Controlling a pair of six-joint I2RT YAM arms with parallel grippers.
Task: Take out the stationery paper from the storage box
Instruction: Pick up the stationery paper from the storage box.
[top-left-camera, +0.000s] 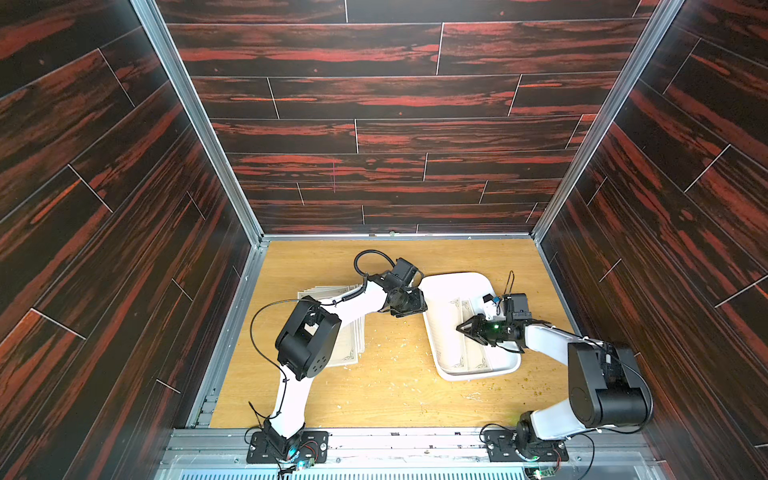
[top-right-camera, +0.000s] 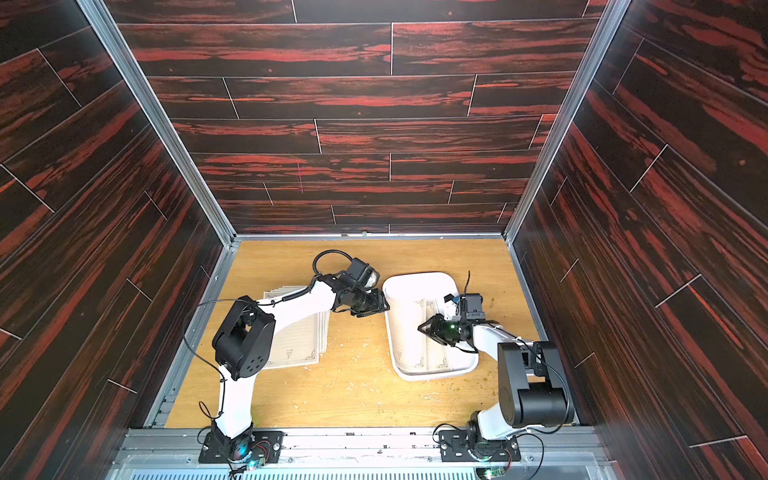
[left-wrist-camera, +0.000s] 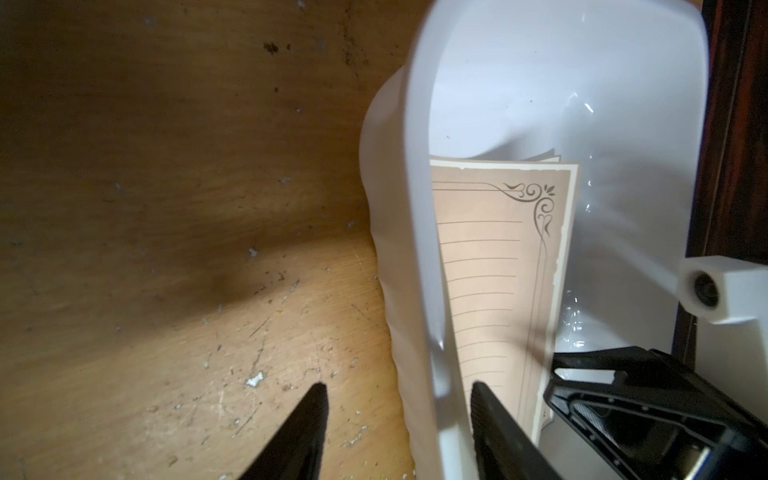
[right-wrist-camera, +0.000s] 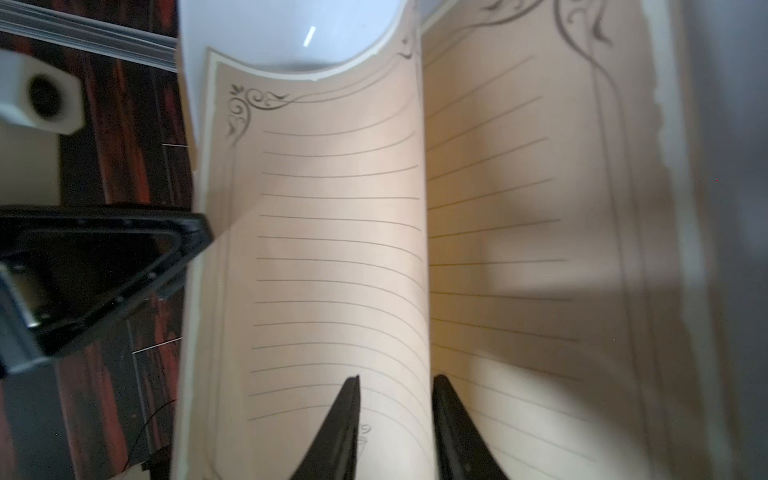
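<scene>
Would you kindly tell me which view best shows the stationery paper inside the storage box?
The right wrist view: the stationery paper fills it, buckled into a ridge between the right gripper's fingers. The left wrist view shows one corner past the storage box rim; both top views show small strips.

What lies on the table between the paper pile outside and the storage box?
Only bare wooden table with small pale crumbs, seen in both top views; the left claw hangs over its far end.
</scene>
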